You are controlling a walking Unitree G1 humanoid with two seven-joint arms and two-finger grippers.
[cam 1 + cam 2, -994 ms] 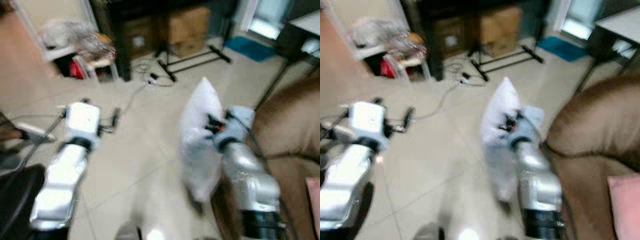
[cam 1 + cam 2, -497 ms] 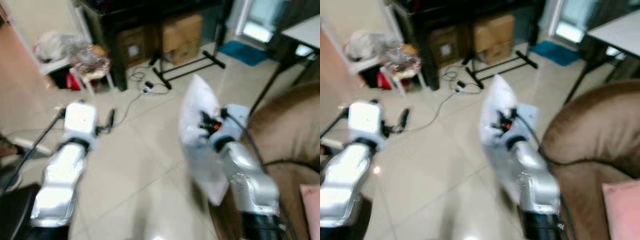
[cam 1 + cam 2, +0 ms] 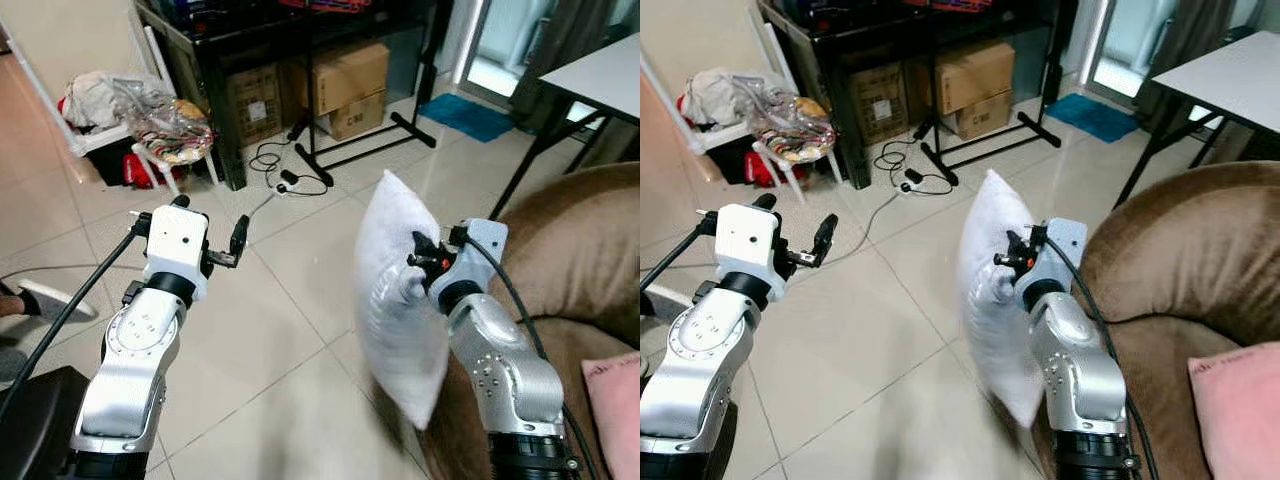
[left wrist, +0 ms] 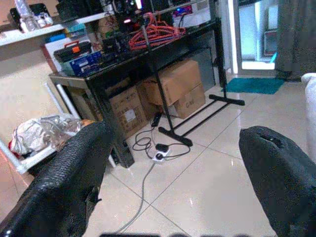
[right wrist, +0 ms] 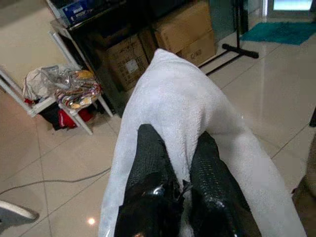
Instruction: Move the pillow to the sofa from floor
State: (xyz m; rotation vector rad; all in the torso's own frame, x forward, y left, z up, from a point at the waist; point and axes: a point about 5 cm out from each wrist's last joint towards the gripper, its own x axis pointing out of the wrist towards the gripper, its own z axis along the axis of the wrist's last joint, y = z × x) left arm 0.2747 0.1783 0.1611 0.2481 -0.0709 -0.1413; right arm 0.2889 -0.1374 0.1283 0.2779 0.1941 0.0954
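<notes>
A: Where is the pillow (image 3: 398, 300)?

B: Off the floor (image 3: 290, 330), hanging in the air at the centre of the left eye view, just at the 9 o'clock side of the right arm. It is white, stands on end, with one corner up at 12 o'clock and another down at 6 o'clock.

A: What holds it?

B: The right gripper (image 5: 180, 170). In the right wrist view its two black fingers (image 5: 148, 153) are pressed close together, pinching a fold of the white fabric between them.

A: And the sofa (image 3: 1185, 260)?

B: Brown, at 3 o'clock of the pillow. Its rounded arm is just beside the right arm of the robot. The pillow is near it but I cannot tell whether it touches. A pink cushion (image 3: 1238, 410) lies on the seat at about 4 o'clock.

A: The other arm?

B: The left gripper (image 4: 173, 163) is raised at 9 o'clock, well apart from the pillow. Its fingers (image 4: 74, 173) are spread wide with nothing between them, above the tiled floor.

A: What lies beyond?

B: At 12 o'clock a dark rack (image 3: 250, 60) with cardboard boxes (image 3: 345, 85) under it, and a cable with a power strip (image 3: 288, 180) on the tiles. At 11 o'clock a white stool (image 3: 165, 140) piled with bags. At 2 o'clock a teal mat (image 3: 470, 115) and the corner of a white worktop (image 3: 600, 70) on dark legs.
</notes>
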